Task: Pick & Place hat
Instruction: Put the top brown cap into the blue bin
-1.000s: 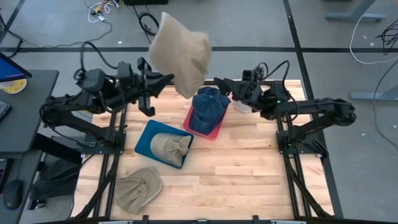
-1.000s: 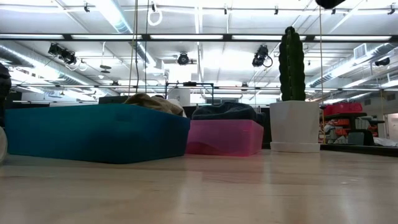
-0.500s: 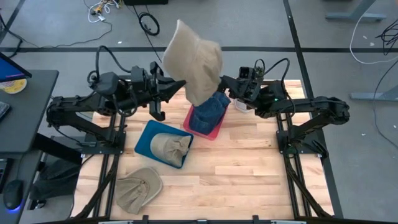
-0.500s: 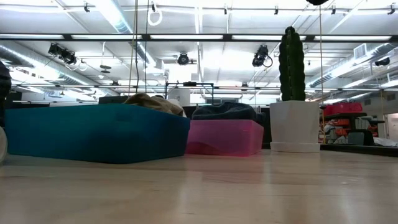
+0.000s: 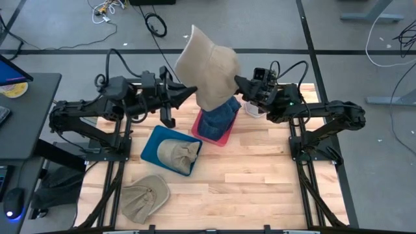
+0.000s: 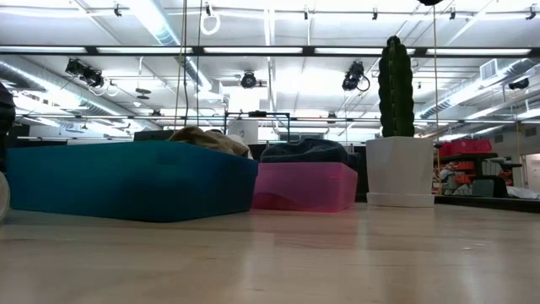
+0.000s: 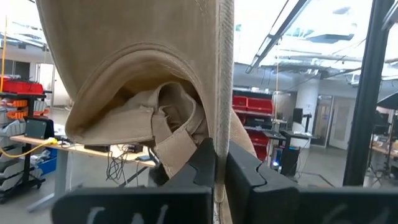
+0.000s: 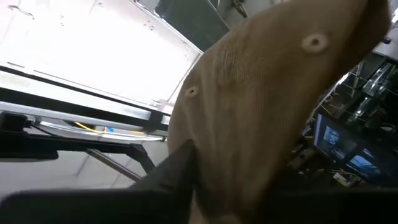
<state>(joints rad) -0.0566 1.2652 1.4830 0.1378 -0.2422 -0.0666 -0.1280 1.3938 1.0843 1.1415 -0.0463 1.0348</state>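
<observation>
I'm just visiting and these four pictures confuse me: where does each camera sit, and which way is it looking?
High view: above the table, looking straight down; both arms show, lifting a tan hat between them over the pink bin.
Low view: at table-top height, looking level across; no arm shows, only the teal bin, pink bin and a cactus pot.
Left wrist view: on the left arm, facing the hat's brim clamped in the left gripper.
Right wrist view: on the right arm; the right gripper closes on the hat's crown.
Shared: both wrist views and the high view show the hat.
</observation>
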